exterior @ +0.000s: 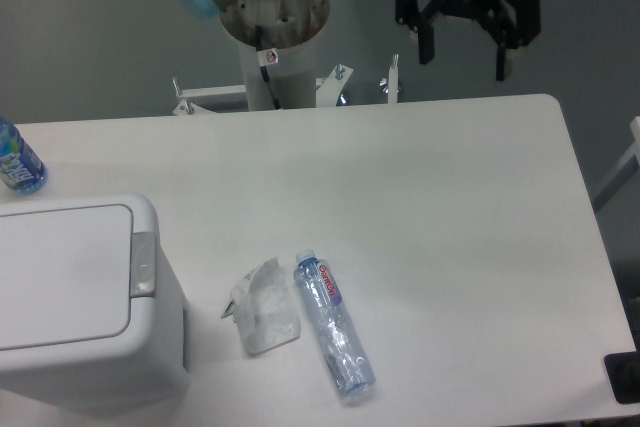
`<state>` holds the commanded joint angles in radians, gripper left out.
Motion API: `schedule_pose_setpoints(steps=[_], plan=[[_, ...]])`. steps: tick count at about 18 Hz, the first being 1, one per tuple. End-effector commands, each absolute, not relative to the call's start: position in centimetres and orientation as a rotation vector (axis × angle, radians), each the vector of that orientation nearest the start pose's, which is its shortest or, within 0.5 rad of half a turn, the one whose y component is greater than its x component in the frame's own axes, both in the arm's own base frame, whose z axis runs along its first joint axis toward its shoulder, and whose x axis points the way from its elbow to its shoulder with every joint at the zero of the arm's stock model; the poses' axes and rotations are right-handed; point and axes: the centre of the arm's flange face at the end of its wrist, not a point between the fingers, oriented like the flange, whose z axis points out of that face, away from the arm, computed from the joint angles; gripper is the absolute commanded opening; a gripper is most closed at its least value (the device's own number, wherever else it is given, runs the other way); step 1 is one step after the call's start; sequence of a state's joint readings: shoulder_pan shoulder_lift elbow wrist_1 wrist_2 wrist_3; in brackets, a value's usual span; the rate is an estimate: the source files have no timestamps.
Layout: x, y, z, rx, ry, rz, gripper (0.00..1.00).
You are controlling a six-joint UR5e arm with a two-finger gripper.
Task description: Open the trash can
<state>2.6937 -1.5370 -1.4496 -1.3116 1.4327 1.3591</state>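
Observation:
The trash can (75, 297) is a large white boxy bin at the table's front left. Its flat lid (60, 275) lies shut, with a small grey push tab (143, 265) on its right edge. My gripper (465, 62) hangs high above the table's back edge at the upper right, far from the bin. Its two black fingers (426, 42) are spread apart and hold nothing.
A clear plastic bottle (333, 323) lies on its side right of the bin, beside a crumpled clear wrapper (263, 307). Another bottle with a blue label (15, 162) stands at the left edge. The robot's base (272, 37) stands behind the table.

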Motion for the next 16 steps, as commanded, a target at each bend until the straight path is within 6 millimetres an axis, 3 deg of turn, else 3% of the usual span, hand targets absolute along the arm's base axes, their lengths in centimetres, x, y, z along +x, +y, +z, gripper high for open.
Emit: schedule_pose_setpoints(steps=[5, 10, 13, 16], plan=[[-38.9, 36.0, 59.4, -2.792, 0.308, 0.46, 1.0], [-37.2, 39.1, 59.4, -2.603, -0.247, 0.294, 1.0], [-35.0, 43.4, 58.0, -2.549, -0.43, 0.188, 1.0], [-31.3, 48.8, 55.8, -2.574, -0.38, 0.086, 1.0]])
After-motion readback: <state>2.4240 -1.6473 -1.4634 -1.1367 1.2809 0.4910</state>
